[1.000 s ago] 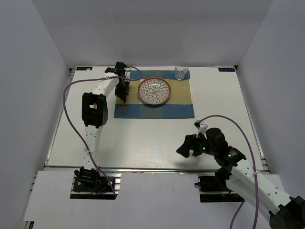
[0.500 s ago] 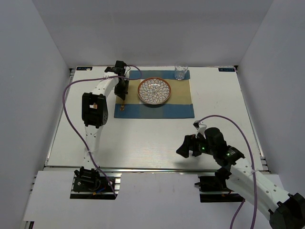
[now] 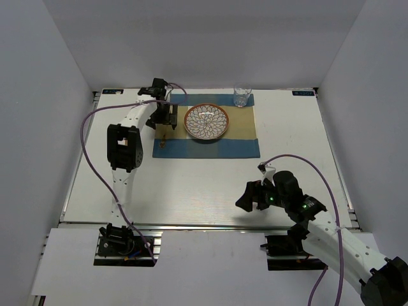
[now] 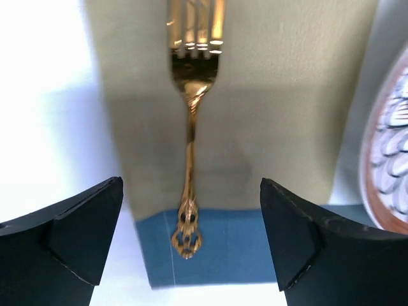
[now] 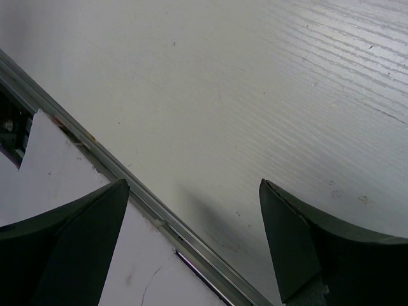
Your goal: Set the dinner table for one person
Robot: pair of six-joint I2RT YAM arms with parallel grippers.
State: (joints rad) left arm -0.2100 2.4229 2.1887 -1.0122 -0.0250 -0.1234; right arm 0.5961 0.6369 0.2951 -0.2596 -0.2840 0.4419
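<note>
A gold fork (image 4: 189,137) lies flat on the blue-and-tan striped placemat (image 3: 236,137), just left of the patterned plate (image 3: 206,121). Its ornate handle end rests on the blue band. My left gripper (image 3: 162,116) hovers over the fork (image 3: 163,140) with its jaws wide apart and holds nothing. A clear glass (image 3: 241,97) stands at the placemat's far right corner. My right gripper (image 3: 250,196) hangs open over the white dinner table (image 3: 191,185) near its front edge, also with nothing between its jaws.
In the right wrist view the table's metal front rail (image 5: 137,191) runs diagonally under the open right gripper (image 5: 194,185). The plate's rim (image 4: 382,166) shows at the right edge of the left wrist view.
My left gripper has opened and let go of the fork, which now lies on the placemat. It has shifted slightly toward the far edge. The right arm has barely moved.
</note>
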